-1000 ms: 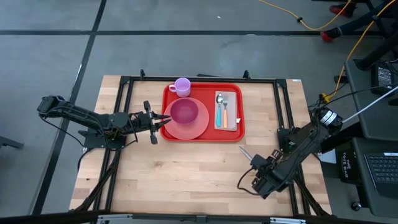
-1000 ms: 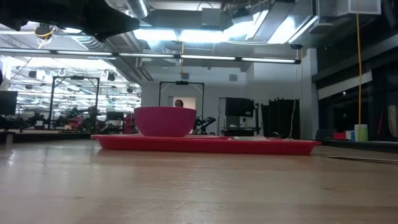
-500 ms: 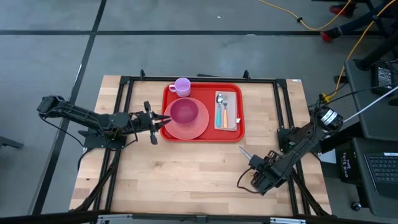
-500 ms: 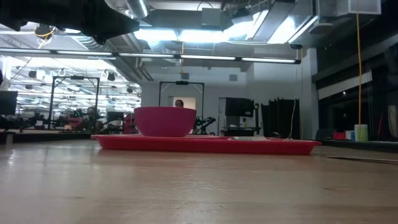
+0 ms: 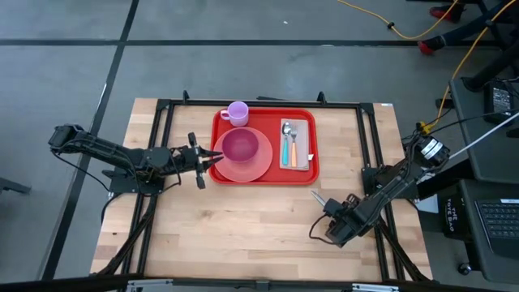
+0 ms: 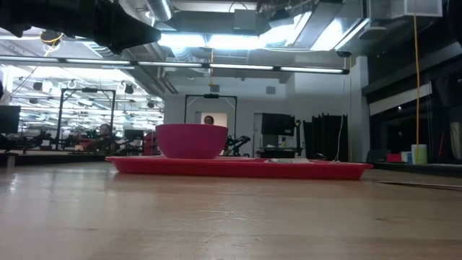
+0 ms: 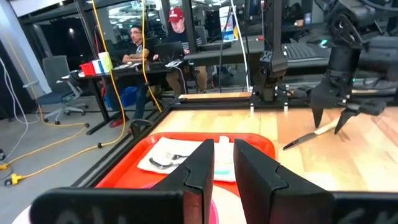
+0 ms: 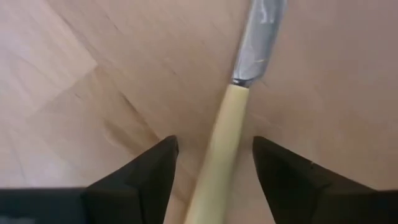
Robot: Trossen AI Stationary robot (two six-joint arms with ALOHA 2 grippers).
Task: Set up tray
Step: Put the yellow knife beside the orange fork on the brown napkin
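The red tray [image 5: 265,172] lies at the table's far middle. On it are a pink plate [image 5: 258,169] bearing a magenta bowl [image 5: 240,146], a purple cup [image 5: 237,113], and a napkin [image 5: 306,146] with a spoon and fork. A knife [image 8: 219,149] with a cream handle lies flat on the wood near the tray's right corner. My right gripper [image 8: 214,146] points down, open, one finger on each side of the handle, apart from it. My left gripper [image 7: 224,155] hovers level above the tray's left edge with only a narrow gap between its fingers, which hold nothing.
A black metal frame [image 5: 369,138] runs around the work area on the table. Bare wood [image 5: 243,227] lies between the tray and the near edge. People sit at desks [image 7: 140,53] beyond the table. Cables hang at the table's right side [image 5: 454,130].
My right gripper has come down toward the knife's handle and shifted slightly toward the tray. The knife and everything on the tray have stayed in place.
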